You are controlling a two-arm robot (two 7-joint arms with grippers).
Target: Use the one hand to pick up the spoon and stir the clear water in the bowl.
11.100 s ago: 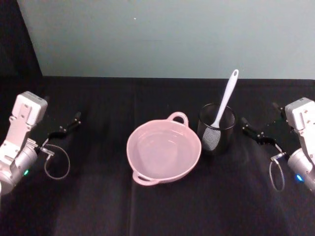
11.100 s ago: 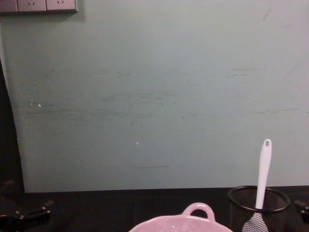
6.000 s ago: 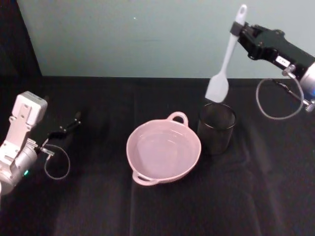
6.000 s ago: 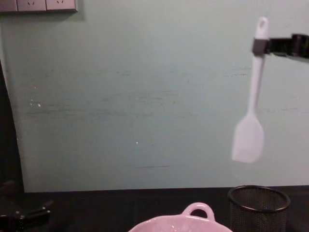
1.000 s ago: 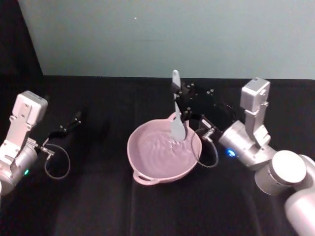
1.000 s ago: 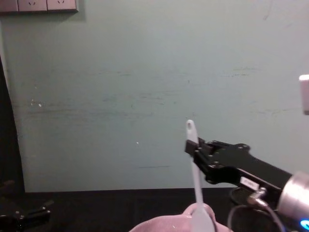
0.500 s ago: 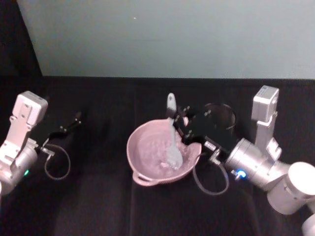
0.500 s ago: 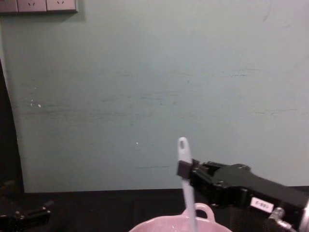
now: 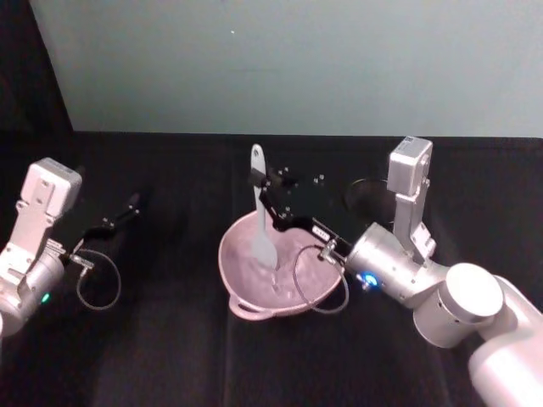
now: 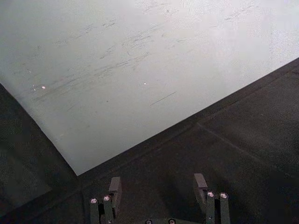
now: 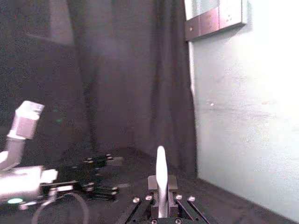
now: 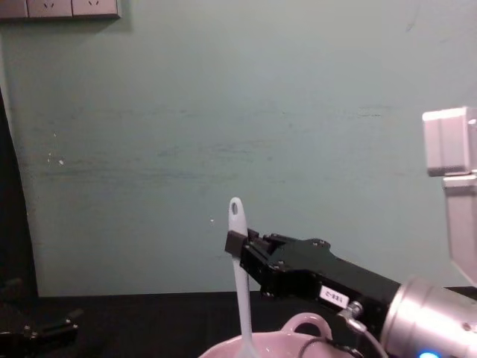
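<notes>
The pale pink bowl point(image 9: 240, 298) sits mid-table; its loop handle point(image 12: 308, 323) and far rim rise at the bottom of the chest view. The white spoon point(image 9: 260, 222) stands nearly upright with its scoop down in the left part of the bowl, where the water looks rippled. My right gripper point(image 9: 261, 188) is shut on the upper handle, just below the holed tip point(image 12: 236, 208). In the right wrist view the spoon handle point(image 11: 161, 177) stands pinched between that gripper's fingers. My left gripper point(image 9: 114, 219) is parked at the table's left, open and holding nothing point(image 10: 157, 186).
A black wire-mesh cup point(image 9: 363, 197) stands right of the bowl, partly behind my right arm. The right forearm reaches over the bowl's right side. Black cloth covers the table, and a pale green wall stands close behind.
The spoon was lifted out of the mesh cup and lowered into the bowl. In the last half second my right gripper swept it leftward across the bowl. The left arm stayed still.
</notes>
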